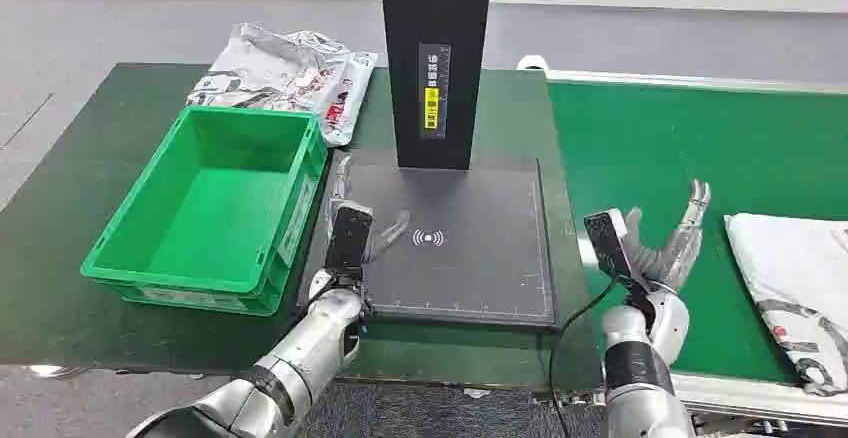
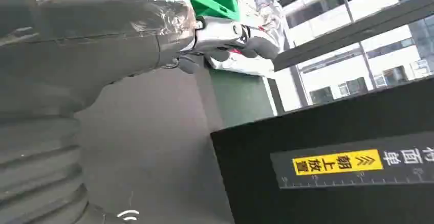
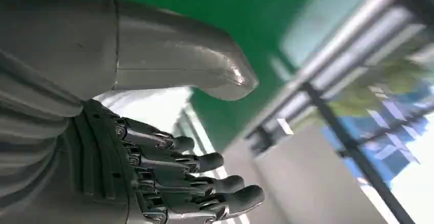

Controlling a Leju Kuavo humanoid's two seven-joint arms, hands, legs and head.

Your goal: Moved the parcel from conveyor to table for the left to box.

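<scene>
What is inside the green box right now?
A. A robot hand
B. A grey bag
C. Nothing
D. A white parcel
C: in the head view the green box shows only its bare green floor, while the crumpled grey bags lie behind it on the table and the white parcel sits on the conveyor.

Looks like a parcel-sorting demo setup in an office-type building: green conveyor belt [image 1: 660,148] at 3 o'clock, dark scanner pad [image 1: 470,268] with a black post [image 1: 435,58] at 12, green tote bin [image 1: 215,208] at 9, big windows [image 2: 353,35] facing other buildings.
</scene>
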